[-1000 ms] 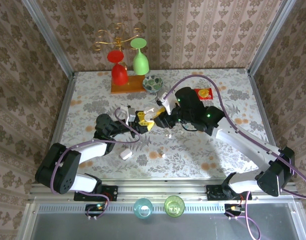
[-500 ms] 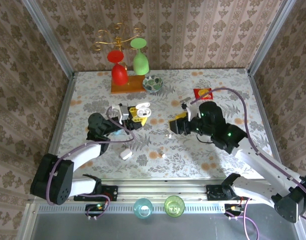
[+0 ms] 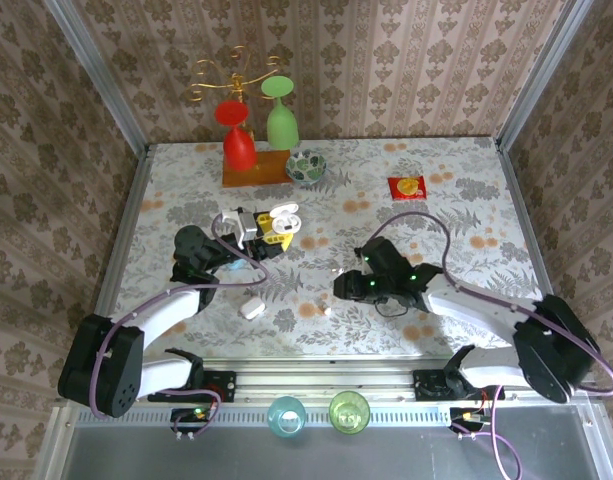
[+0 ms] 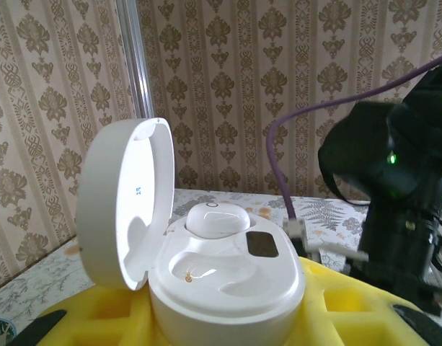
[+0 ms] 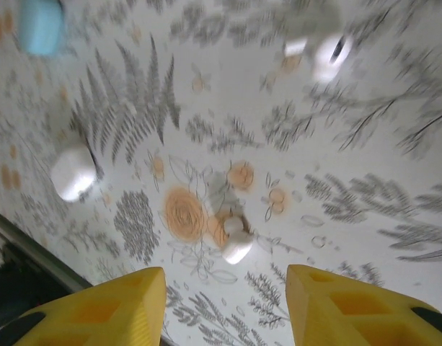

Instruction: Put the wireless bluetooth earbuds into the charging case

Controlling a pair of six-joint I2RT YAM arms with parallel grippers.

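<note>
Earbud (image 4: pixel 217 218) seated in case (image 4: pixel 228 292), second earbud (image 5: pixel 236 249) loose

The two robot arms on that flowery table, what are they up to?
They are putting earbuds into a case. The left pincer holds a white charging case with its lid swung open. One earbud is seated inside, and the near socket is empty. The right pincer hangs open low over the table, above a second earbud that lies loose there, not yet picked up.
</note>
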